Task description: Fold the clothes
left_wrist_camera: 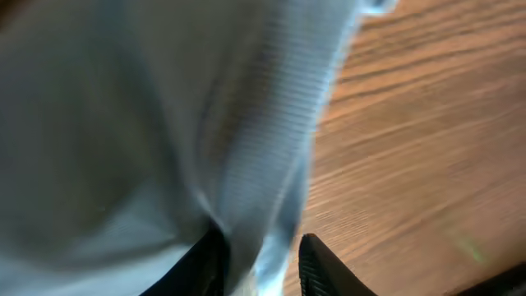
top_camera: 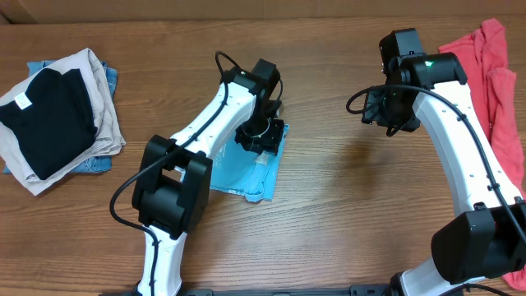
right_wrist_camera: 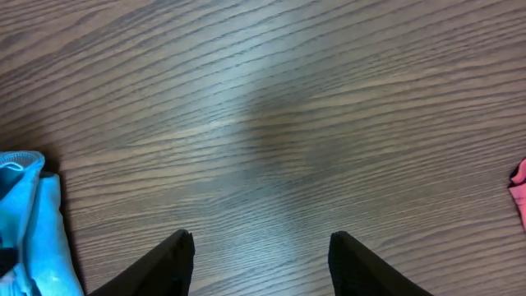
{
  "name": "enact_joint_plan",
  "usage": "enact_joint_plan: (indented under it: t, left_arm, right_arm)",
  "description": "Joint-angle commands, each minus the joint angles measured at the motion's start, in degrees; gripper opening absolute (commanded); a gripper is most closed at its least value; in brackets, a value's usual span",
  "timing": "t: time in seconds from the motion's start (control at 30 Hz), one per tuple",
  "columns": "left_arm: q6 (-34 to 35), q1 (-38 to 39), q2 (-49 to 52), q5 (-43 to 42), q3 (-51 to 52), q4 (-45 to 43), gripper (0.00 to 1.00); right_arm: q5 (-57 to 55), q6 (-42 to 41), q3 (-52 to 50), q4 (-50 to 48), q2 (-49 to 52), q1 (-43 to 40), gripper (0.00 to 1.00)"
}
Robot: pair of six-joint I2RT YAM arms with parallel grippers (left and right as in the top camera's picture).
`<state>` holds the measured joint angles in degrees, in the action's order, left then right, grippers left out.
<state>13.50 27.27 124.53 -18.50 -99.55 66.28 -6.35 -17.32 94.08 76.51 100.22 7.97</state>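
A light blue garment (top_camera: 246, 177) lies folded on the wooden table, left of centre. My left gripper (top_camera: 261, 136) is down on its upper right part. In the left wrist view the fingers (left_wrist_camera: 261, 263) are part open around a fold of the blue garment (left_wrist_camera: 164, 123), which fills most of that view, blurred. My right gripper (top_camera: 386, 111) hangs over bare wood to the right, open and empty (right_wrist_camera: 261, 247). The blue garment's edge (right_wrist_camera: 33, 222) shows at the left of the right wrist view. A red garment (top_camera: 493, 57) lies crumpled at the far right.
A stack of folded clothes (top_camera: 57, 115), black on beige on blue, sits at the far left. Bare wood lies between the blue garment and the right arm. A corner of the red garment (right_wrist_camera: 519, 193) shows at the right edge of the right wrist view.
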Motion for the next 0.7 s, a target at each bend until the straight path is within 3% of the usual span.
enact_joint_plan:
  t: [0.0,0.1,0.2,0.33,0.53,0.67]
  left_arm:
    - [-2.14,1.31,0.35,-11.15,0.81,-0.72,0.33]
    - [-5.55,2.03,0.35,-23.63,0.81,-0.55,0.33]
    - [-5.86,2.12,0.33,-27.85,0.81,-0.52,0.34]
    - [-7.61,1.55,0.33,-26.93,0.79,0.59,0.34]
    - [-7.04,-0.70,0.26,-12.48,0.31,3.80,0.37]
    - [-7.04,-1.14,0.26,-12.70,0.33,4.76,0.38]
  right_arm:
    - [-0.07,-0.04,0.76,-0.09,-0.35,0.04,0.57]
    - [-0.07,-0.04,0.76,-0.09,-0.35,0.04,0.56]
    - [-0.07,-0.04,0.76,-0.15,-0.35,0.04,0.57]
    - [-0.07,-0.02,0.76,-0.31,-0.35,0.04,0.56]
    - [-0.07,0.15,0.76,-0.35,-0.35,0.04,0.57]
    - [-0.07,0.13,0.76,-0.35,-0.35,0.04,0.57]
